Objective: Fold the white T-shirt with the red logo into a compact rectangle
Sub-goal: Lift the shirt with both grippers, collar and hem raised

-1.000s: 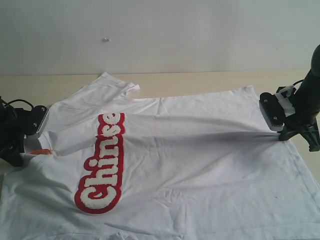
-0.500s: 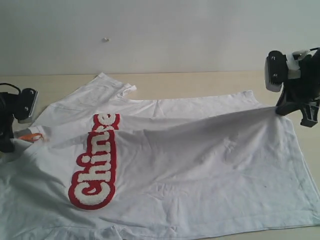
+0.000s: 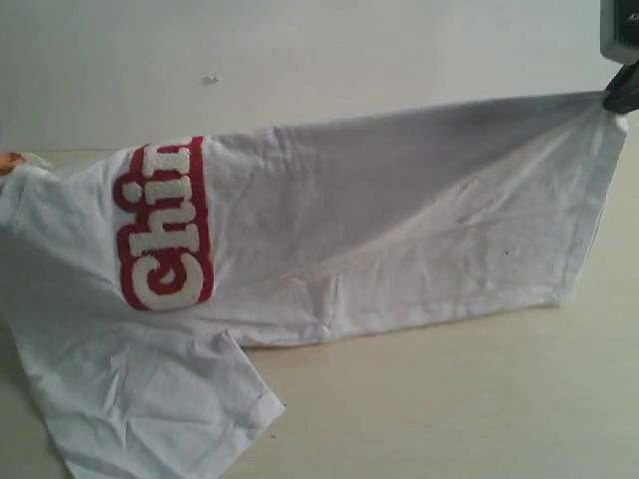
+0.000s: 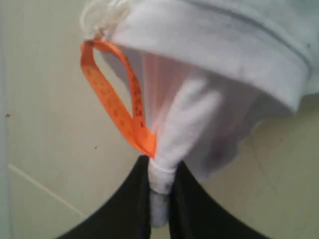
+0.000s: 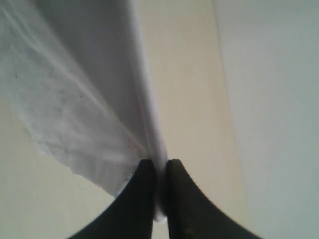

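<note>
White cotton T-shirt (image 3: 399, 220) hangs stretched, one sleeve on the beige tabletop (image 3: 449, 399), which lies open in front. Raised left gripper (image 4: 160, 172) pinches the neckline; right gripper (image 5: 159, 169) pinches the hem.

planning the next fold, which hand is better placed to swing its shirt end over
Right, probably: right hand holds the T-shirt hem high and taut; left hand holds the collar lower, sleeve on the table.

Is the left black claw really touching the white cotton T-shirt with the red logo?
Touching. The left wrist view shows the left gripper shut on a bunch of the white T-shirt, just beside its orange neck tag.
</note>
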Available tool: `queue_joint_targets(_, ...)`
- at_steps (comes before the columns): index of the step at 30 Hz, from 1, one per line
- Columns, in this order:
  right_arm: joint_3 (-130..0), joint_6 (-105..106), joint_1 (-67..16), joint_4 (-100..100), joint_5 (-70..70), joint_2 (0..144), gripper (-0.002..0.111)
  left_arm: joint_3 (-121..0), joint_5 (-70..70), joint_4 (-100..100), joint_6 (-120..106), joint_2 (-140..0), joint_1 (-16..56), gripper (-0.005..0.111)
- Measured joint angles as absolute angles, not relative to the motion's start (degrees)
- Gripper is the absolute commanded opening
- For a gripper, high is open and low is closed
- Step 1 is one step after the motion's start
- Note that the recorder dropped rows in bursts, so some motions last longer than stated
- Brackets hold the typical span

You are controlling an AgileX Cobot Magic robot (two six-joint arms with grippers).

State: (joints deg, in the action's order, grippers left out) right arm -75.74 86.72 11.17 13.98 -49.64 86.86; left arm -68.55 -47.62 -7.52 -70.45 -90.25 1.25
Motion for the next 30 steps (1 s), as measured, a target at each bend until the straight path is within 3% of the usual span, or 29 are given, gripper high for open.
queue_joint_targets(30,-75.74,60.23,11.17,19.37,-49.48,62.6,0.0,-68.55,-48.99,-13.24,-51.32,-59.69,1.25,0.0)
